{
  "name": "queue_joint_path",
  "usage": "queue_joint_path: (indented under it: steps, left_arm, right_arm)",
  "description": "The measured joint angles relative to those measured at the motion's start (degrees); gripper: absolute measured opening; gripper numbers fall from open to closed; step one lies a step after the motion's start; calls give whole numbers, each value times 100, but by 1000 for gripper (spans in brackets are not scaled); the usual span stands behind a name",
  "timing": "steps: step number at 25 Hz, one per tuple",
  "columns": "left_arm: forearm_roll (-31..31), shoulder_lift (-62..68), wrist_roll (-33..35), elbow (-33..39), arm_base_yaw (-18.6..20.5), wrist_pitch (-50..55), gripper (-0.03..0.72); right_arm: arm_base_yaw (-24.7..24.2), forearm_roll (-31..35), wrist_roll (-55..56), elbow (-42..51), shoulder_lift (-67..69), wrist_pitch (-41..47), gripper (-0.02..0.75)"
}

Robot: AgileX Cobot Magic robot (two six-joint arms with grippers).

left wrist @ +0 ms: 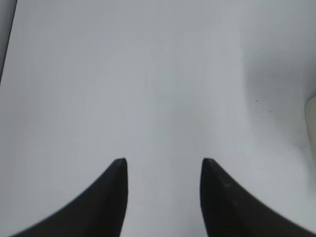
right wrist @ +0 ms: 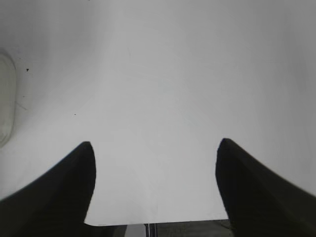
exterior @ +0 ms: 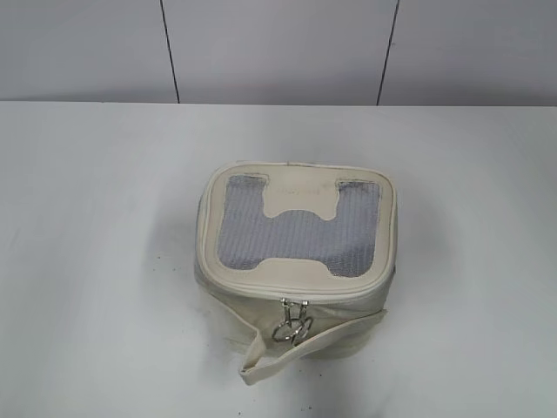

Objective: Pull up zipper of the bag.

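the bag (exterior: 296, 261) sits on the white counter (exterior: 96, 261), alone in the exterior view, with its lid facing up. the lid is cream with an h-shaped grey mesh window (exterior: 300, 237) across it. the zipper (exterior: 261, 289) runs as a cream line around the lid rim. its two silver pulls (exterior: 293, 324) hang side by side at the middle of the bag's near face, touching each other, their rings dangling just under the rim. a cream strap (exterior: 270, 353) crosses the bag's front below the pulls and ends in a loose tip on the counter at the bag's near left corner.

neither arm shows in the exterior view. in the left wrist view the left gripper (left wrist: 164, 165) hovers over bare counter with its dark fingers apart and nothing between them; a cream sliver of the bag shows at the right edge of that view. in the right wrist view the right gripper (right wrist: 155, 148) is spread wider, also holding nothing, above the counter's edge, with a pale bit of the bag at the left edge.
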Motion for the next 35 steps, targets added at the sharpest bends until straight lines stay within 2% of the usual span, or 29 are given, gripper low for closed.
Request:
queue_joint_path:
  steps: [3, 8, 11, 15, 18, 27, 35]
  left_arm:
    - [-123, -1372, -4, 925, 0, -237, 370]
    - [-685, -3204, -23, 2455, 0, -827, 370]
    - [-722, -4159, -23, 2957, 0, -907, 370]
    - [-726, -5094, 79, 3040, 0, -886, 370]
    - [-735, -5452, 491, 3081, 0, -790, 370]
    - [-786, -5576, 692, 3123, 0, -732, 370]
    - [-762, -5576, 699, 3129, 0, -732, 370]
  right_arm:
    - [0, 0, 0, 360, -706, 4, 587]
    - [0, -23, -4, 1006, -2063, -1, 587]
    - [0, -86, -18, 1383, -2876, 11, 587]
    - [0, -159, -52, 1969, -3724, 85, 587]
    - [0, -159, -187, 2369, -4337, 205, 587]
    - [0, -154, -266, 2402, -5622, 222, 587]
    - [0, -149, -266, 2402, -5824, 222, 587]
